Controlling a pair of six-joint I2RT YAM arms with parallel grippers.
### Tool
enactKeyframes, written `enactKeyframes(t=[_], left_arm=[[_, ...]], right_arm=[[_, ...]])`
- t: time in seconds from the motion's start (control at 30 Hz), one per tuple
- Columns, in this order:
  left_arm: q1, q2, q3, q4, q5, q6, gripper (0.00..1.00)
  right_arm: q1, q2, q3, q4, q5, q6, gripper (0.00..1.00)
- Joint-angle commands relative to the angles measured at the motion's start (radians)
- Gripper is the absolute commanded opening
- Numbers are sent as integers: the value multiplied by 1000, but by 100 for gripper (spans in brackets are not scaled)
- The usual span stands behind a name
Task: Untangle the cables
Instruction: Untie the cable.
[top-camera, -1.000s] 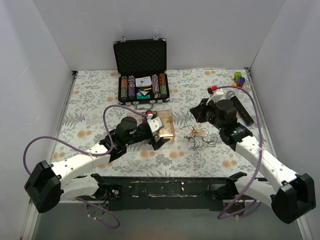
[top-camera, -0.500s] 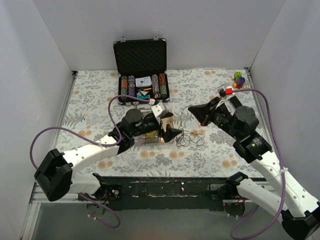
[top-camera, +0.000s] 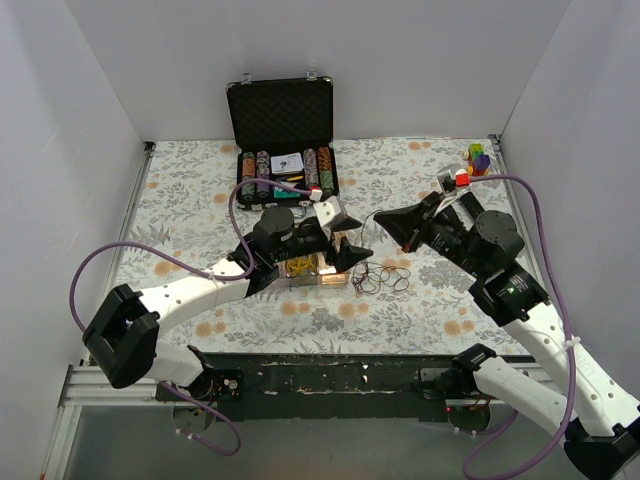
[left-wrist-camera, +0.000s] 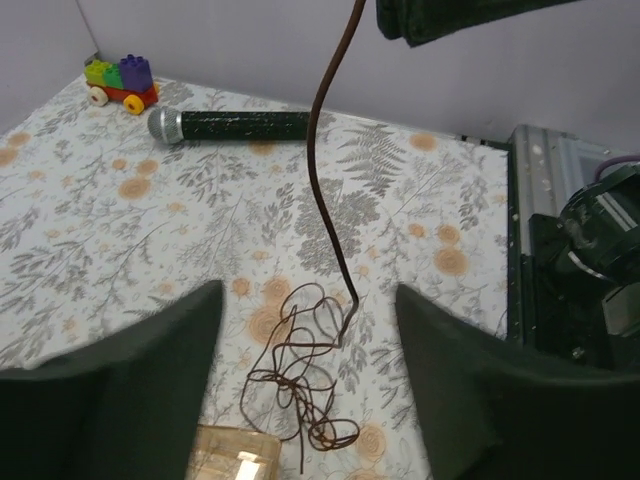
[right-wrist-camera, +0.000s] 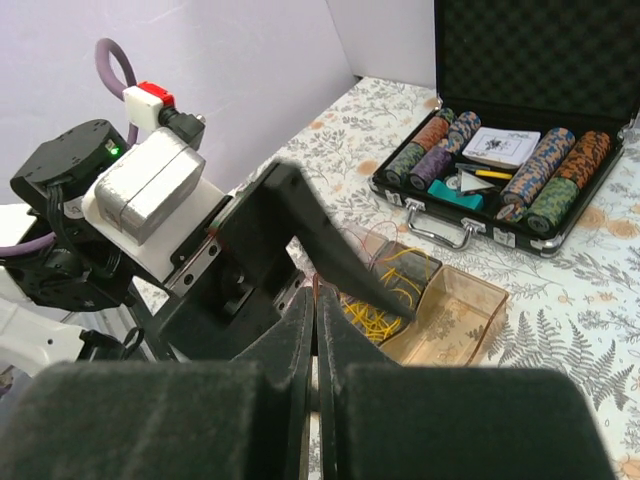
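Top external view showed the thin brown cable as a loose tangle on the flowered bench, about midway between the left and right edges and somewhat nearer the near edge. From the left wrist camera one strand of it rose steeply off the heap to the right gripper at the top of the frame, while the rest lay in loops on the cloth.

The right gripper hung above the tangle on its far right side. Its fingers were pressed together, with only a slit between them, pinching that lifted strand.

The left gripper sat just left of the tangle with its jaws spread wide and nothing between them. In its own wrist view the two dark fingers framed the heap on either side; whether they touched the cable could not be told.

A clear box holding yellow bands lay just left of the tangle, under the left gripper's wrist. An open poker-chip case stood at the middle of the far edge. A microphone lay towards the far right corner, and a small block toy sat in that corner.
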Motion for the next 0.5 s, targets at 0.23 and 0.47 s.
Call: enactKeyframes(t=[0.23, 0.47], left_arm=[[9, -96, 140, -206, -16, 134, 0], [20, -136, 269, -278, -62, 131, 0]], right_arm=[[6, -10, 24, -26, 66, -36, 20], [6, -47, -201, -65, 118, -50, 83]])
